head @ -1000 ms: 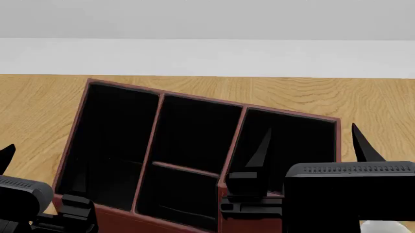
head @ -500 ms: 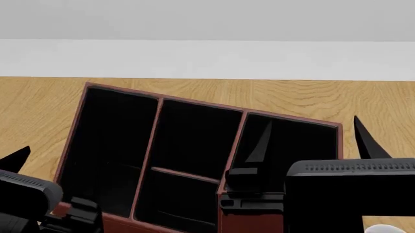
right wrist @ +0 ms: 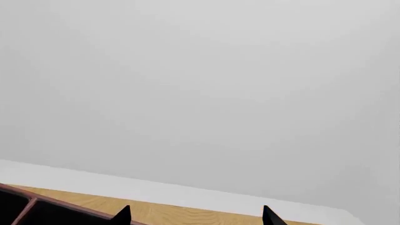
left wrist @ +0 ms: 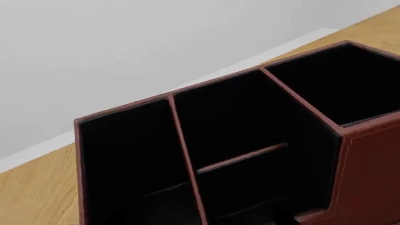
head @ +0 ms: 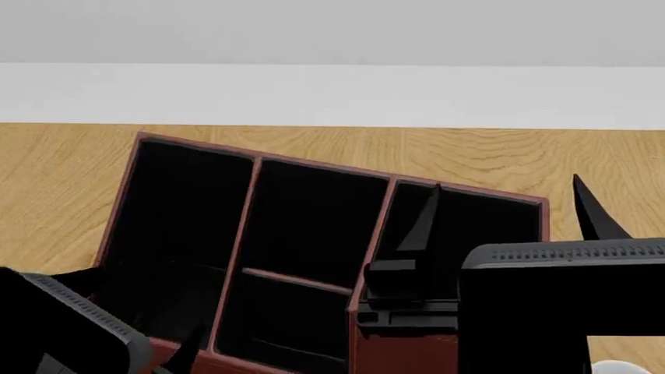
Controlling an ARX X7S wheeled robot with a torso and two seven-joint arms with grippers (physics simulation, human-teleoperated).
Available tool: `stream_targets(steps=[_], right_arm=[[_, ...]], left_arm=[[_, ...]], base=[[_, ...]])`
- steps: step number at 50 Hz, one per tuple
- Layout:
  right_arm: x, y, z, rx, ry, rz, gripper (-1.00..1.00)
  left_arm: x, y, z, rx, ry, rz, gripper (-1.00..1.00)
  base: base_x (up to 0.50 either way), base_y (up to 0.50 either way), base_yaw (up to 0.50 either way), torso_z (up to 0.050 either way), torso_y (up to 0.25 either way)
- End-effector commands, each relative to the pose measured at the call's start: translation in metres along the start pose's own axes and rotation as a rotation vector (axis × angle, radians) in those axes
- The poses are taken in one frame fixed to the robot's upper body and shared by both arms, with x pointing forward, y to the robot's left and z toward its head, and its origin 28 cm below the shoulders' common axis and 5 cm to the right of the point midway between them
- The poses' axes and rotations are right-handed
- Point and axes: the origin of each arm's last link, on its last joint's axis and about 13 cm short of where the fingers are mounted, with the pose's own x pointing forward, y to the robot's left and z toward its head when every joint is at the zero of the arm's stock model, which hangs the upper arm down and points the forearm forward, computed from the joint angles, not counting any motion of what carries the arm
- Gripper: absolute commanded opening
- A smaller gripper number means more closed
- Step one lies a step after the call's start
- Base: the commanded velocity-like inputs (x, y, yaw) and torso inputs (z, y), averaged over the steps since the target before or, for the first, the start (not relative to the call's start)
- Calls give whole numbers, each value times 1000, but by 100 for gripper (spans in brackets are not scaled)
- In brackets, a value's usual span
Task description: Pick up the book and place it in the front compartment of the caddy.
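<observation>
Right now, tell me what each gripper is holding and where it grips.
Nothing visible is held. The right gripper is open, fingertips apart above the caddy. The left gripper is too cut off to tell. No book is in view.

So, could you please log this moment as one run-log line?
right gripper: open, over caddy | left gripper: cannot tell | book: not visible

There is one dark red-brown leather-look caddy [head: 366, 335] on one wooden table [head: 488, 156]. It has four black compartments. Two black grippers are visible.
</observation>
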Motion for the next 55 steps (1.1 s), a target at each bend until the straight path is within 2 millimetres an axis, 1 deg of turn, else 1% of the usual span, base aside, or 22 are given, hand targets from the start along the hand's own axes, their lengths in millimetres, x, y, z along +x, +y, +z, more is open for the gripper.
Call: stream_targets(steps=[1, 12, 25, 35, 39, 44, 55], right_arm=[[1, -1, 4, -5, -3, -1, 100], [0, -1, 3, -9, 3, -2, 100], [0, -1, 4, -14, 8, 0, 100], [-1, -2, 3, -14, 12, -4, 100], [-2, -2, 0, -13, 15, -5, 100], [-2, -2, 0, -13, 16, -7, 100], [-2, -2, -1, -13, 18, -8, 100]], left_arm=[[-11, -4, 11, 44, 82, -150, 100], [-25, -16, 30, 82, 120, -277, 100], [-23, -28, 40, 77, 139, -397, 100], [-15, -36, 40, 80, 164, -459, 100], [-11, -38, 36, 78, 186, -493, 100], [-6, -40, 31, 80, 199, -501, 100], [1, -43, 29, 81, 219, -525, 100]], base=[[0, 0, 0, 0, 0], [0, 0, 0, 0, 0], [0, 0, 0, 0, 0], [0, 0, 0, 0, 0], [0, 0, 0, 0, 0], [0, 0, 0, 0, 0], [0, 0, 0, 0, 0]])
